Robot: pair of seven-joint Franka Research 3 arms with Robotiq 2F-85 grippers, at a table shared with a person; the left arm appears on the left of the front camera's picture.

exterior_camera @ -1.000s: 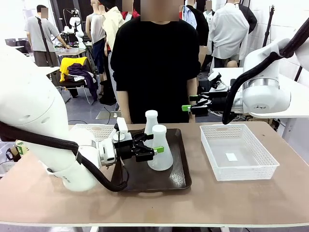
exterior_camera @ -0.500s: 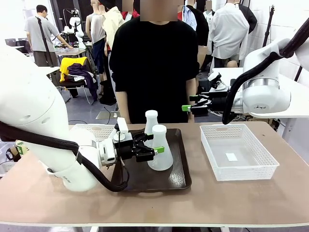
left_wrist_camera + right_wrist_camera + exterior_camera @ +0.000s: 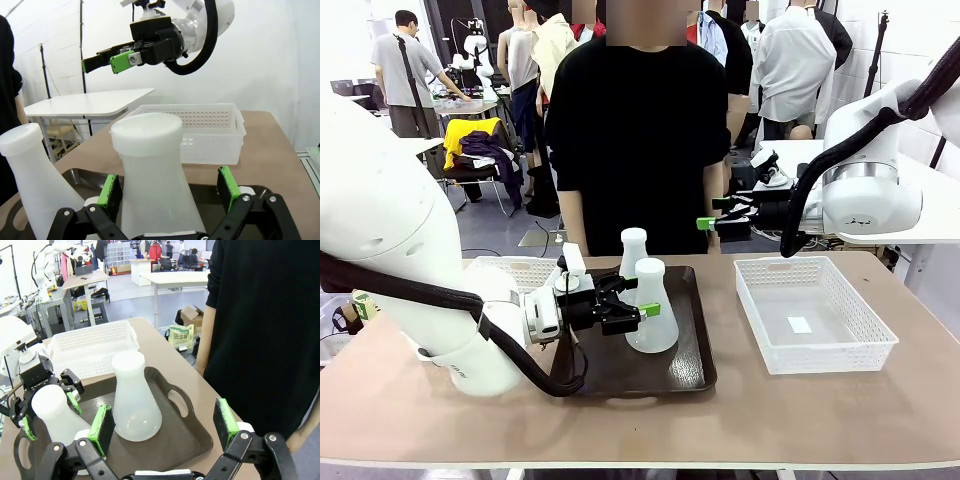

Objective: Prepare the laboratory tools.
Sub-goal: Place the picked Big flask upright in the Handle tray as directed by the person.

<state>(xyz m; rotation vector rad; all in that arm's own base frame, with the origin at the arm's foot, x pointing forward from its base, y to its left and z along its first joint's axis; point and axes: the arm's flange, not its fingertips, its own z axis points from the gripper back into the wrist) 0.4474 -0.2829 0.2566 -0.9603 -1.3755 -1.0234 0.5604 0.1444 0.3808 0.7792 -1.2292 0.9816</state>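
Frosted-white conical plastic flask (image 3: 651, 315) sits between wide-open left gripper (image 3: 638, 305) pads, unheld; close squarely on body, lift straight off dark brown tray (image 3: 685, 368).

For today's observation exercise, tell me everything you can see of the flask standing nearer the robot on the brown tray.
The nearer flask is frosted, translucent white, seemingly plastic, with a wide round base tapering to a short cylindrical neck. It looks empty. It stands upright on the dark brown tray, just in front of the second flask. The left gripper has its open green-padded fingers on either side of the body, not visibly closed on it.
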